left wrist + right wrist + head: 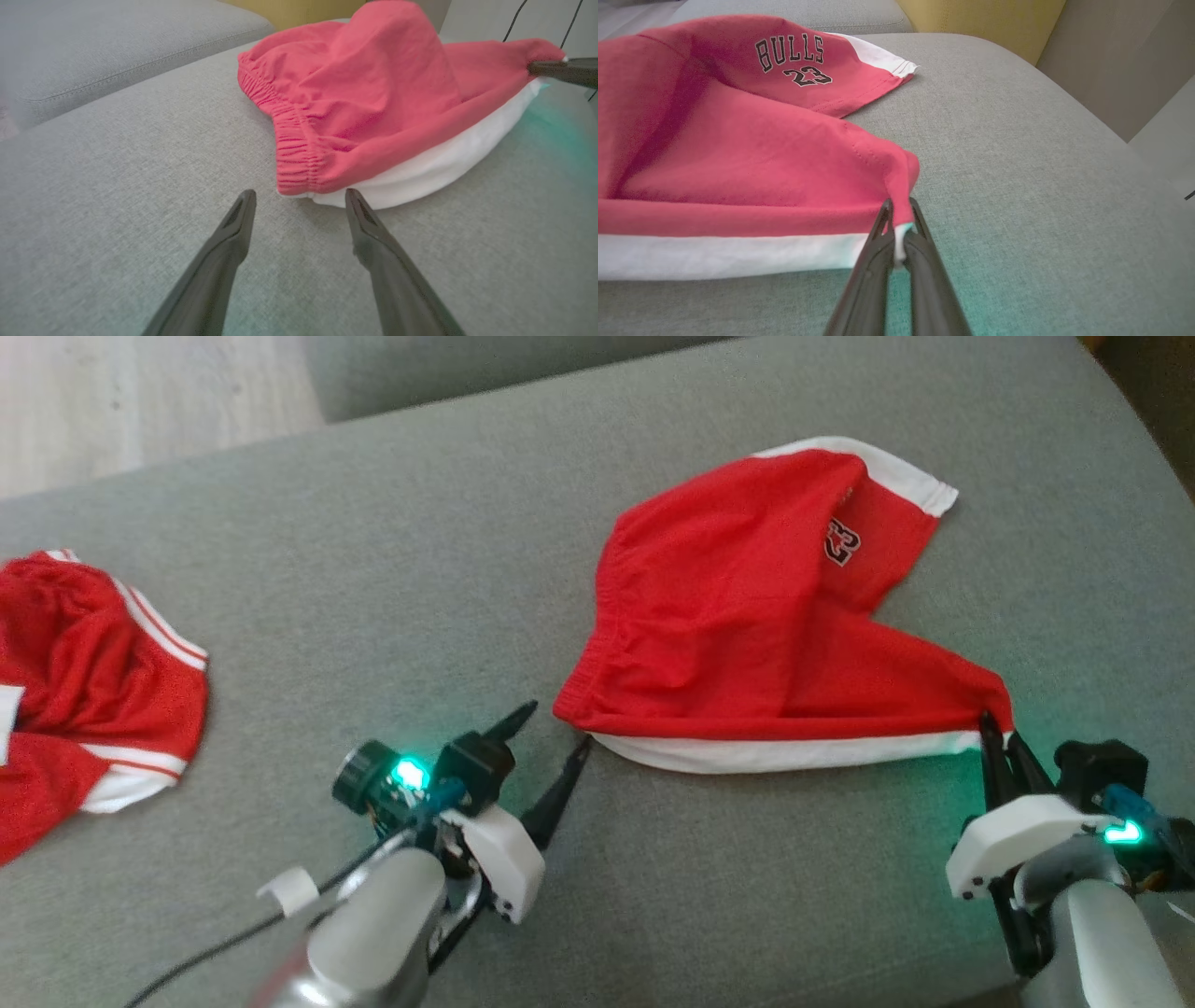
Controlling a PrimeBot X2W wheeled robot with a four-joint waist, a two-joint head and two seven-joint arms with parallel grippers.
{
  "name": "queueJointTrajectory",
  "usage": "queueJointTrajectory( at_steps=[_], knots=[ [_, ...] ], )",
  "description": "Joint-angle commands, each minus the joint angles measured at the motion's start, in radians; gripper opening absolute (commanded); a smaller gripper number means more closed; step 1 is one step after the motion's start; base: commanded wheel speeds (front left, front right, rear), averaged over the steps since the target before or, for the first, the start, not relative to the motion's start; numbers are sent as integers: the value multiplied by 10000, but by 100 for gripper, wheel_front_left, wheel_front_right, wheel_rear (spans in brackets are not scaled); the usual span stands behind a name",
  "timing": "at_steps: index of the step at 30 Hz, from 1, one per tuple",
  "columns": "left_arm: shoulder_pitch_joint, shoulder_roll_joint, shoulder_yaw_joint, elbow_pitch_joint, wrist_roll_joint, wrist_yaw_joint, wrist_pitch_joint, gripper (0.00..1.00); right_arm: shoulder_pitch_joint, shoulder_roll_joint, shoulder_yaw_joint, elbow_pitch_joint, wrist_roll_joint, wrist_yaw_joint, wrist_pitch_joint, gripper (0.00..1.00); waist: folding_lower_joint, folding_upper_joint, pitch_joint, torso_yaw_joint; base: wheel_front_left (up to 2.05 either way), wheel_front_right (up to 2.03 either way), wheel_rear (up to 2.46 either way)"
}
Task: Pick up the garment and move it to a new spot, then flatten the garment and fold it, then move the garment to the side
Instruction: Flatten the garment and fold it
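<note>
Left hand (558, 725) (300, 192) is wide open and holds nothing, its tips low over the grey sofa seat (373, 569), just beside the waistband corner of the red shorts (728, 607) (364, 93) (738, 154). Right hand (997, 723) (899, 205) is pinched tight on the shorts' hem corner, fingers angled down. The shorts lie on the seat's right half. Another red garment (84, 681) lies at the left edge.

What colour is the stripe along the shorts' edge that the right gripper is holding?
White stripe on red shorts, clearest in the right wrist view.
</note>
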Motion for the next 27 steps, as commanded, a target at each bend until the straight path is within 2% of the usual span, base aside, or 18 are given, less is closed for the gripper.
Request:
queueJointTrajectory(
  at_steps=[1, 14, 15, 16, 17, 22, 27],
  knots=[
    [-707, 203, 111, 58, -90, 17, -49, 100, -355, -68, 311, -374, 90, -7, -17, 0, -2, 0, 290, -205, 0, 0, 0],
    [-1750, 263, -1512, 652, -1374, 16, -990, 100, -548, -68, 372, -280, 164, -7, -106, 0, -2, 0, 531, -356, 0, 0, 0],
    [-1797, 273, -1615, 673, -1455, 16, -1063, 97, -554, -68, 354, -260, 151, -7, -109, 0, -2, 0, 516, -347, 0, 0, 0],
    [-1836, 273, -1731, 685, -1537, 16, -1124, 32, -557, -68, 337, -240, 137, -7, -110, 0, -2, 0, 495, -336, 0, 0, 0],
    [-1871, 281, -1868, 686, -1613, 16, -1179, 0, -559, -68, 320, -217, 121, -7, -110, 0, -2, 0, 467, -320, 0, 0, 0],
    [-1951, 374, -2336, 717, -1934, 16, -1407, 0, -567, -68, 210, -113, -12, -7, -96, 0, -2, 0, 212, -180, 0, 0, 0],
    [-1857, 503, -2386, 649, -2187, 16, -1587, 0, -584, -68, 138, -216, -138, -7, -114, 0, -2, 0, -219, -11, 0, 0, 0]
  ],
)
